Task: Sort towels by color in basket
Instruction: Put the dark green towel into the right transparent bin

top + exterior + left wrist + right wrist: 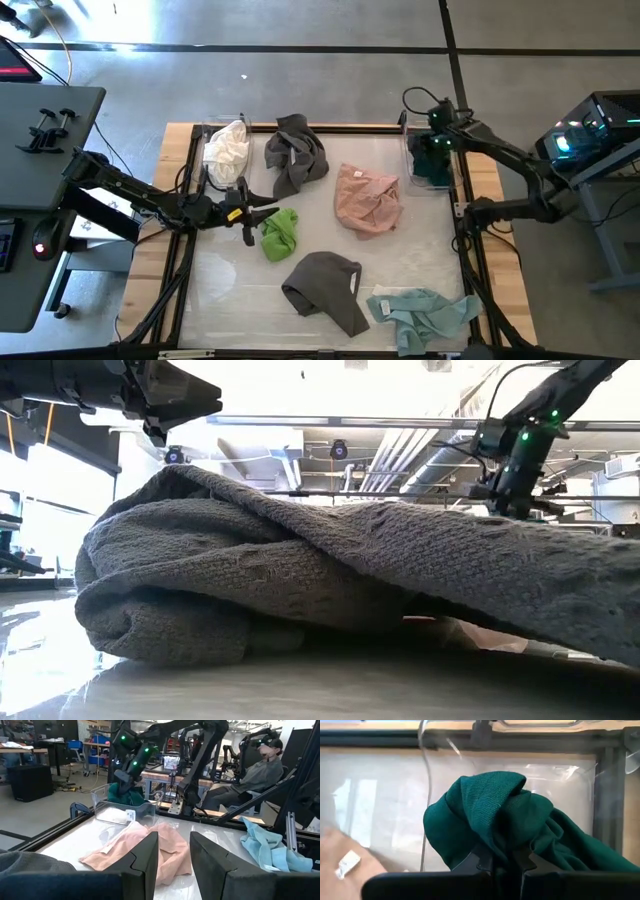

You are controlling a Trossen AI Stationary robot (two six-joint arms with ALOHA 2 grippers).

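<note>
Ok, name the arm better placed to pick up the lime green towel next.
Left. The left gripper hovers open right beside the lime green towel, while the right gripper is far across the table, shut on the dark teal towel over the clear bin.

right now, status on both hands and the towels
Right hand shut on dark teal towel over clear bin. Left hand open, beside lime green towel. Nothing in the way.

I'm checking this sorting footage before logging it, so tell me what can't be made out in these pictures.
- Low view: a dark grey towel fills the frame, hiding the other towels.
- Right wrist view: the dark teal towel covers the right gripper's fingertips.
- Left wrist view: left gripper open and empty; the lime green towel is out of view.
</note>
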